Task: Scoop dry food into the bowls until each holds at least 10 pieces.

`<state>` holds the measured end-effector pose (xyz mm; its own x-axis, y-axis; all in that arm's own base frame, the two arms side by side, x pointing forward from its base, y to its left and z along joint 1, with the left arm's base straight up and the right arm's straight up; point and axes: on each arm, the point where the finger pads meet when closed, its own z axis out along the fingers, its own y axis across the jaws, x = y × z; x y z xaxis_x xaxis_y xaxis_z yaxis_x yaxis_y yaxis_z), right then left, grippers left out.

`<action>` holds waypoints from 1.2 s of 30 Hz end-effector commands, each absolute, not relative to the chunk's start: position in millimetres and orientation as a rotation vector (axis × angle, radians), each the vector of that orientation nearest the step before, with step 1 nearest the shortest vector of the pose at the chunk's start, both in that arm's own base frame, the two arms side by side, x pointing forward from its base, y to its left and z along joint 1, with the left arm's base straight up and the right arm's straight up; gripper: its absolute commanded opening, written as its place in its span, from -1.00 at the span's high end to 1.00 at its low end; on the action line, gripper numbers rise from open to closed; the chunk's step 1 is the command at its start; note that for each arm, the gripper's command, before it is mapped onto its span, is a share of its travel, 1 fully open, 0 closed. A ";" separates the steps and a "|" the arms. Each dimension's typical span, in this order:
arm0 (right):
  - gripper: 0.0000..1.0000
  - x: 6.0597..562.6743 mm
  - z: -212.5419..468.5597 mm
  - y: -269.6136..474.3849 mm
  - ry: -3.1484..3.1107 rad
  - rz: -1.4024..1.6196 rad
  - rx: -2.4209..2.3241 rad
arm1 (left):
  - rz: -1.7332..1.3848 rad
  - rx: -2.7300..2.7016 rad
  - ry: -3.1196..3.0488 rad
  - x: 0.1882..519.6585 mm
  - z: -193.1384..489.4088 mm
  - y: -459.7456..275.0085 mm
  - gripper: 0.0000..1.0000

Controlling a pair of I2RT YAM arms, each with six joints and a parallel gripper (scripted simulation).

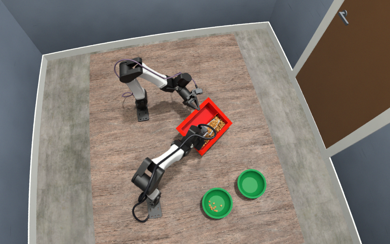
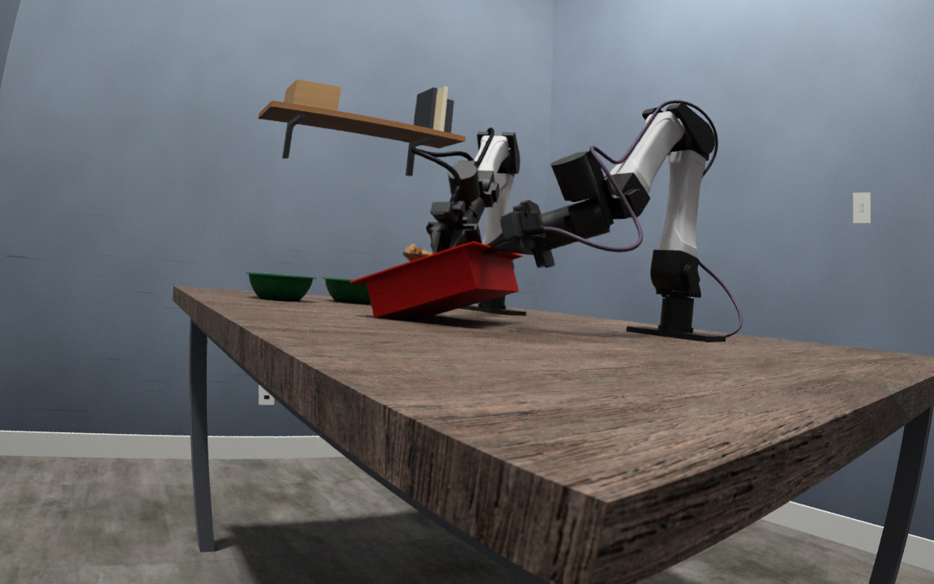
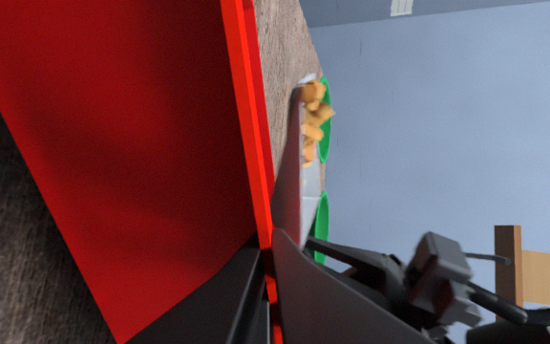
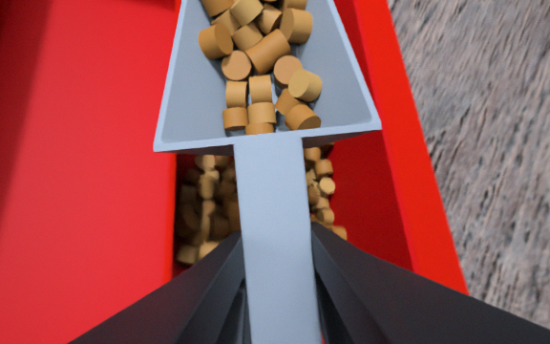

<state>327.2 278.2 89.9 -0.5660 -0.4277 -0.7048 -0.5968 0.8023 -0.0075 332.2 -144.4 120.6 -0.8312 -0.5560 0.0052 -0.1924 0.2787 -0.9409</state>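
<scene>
Seen from above, a wooden table [image 1: 114, 136] [image 2: 529, 377] [image 3: 275, 57] [image 4: 495, 143] has both arms based toward its left edge. A red box [image 1: 190, 116] [image 2: 419, 283] [image 3: 160, 119] [image 4: 406, 143] sits between the left and right edges — tilted, its arm side raised off the tabletop. The left gripper [image 1: 198, 108] [image 2: 490, 245] [image 3: 270, 247] is pinched nearly closed on its rim. The right gripper [image 1: 203, 133] [image 2: 456, 239] [image 3: 288, 244] [image 4: 278, 244], fingers slightly parted, clasps the handle of a grey scoop [image 1: 210, 132] [image 3: 308, 210] [image 4: 275, 191]. The scoop is above the box's food compartment, loaded with tan pieces; more pieces lie beneath. Two green bowls stand upright: one [image 1: 203, 203] [image 2: 347, 290] [image 3: 323, 215] with a small scatter of food, the other [image 1: 251, 183] [image 2: 280, 286] [image 3: 327, 143] nearer the right edge.
</scene>
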 end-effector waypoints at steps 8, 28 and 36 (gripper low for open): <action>1.00 342.7 154.3 291.3 2.119 0.351 -0.675 | -1.577 -0.531 2.146 343.2 154.8 -146.9 1.00; 1.00 340.2 152.5 269.6 2.153 0.369 -0.777 | -1.577 -0.531 2.146 343.2 154.8 -146.9 1.00; 1.00 326.7 129.5 230.3 2.247 0.372 -0.843 | -1.577 -0.531 2.146 343.2 154.8 -146.9 1.00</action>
<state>335.5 227.9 116.7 -0.5818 -0.4366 -0.6862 -0.6093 0.7928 0.0122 332.2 -144.4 120.6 -0.8312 -0.5560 0.0052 -0.1924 0.2787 -0.9409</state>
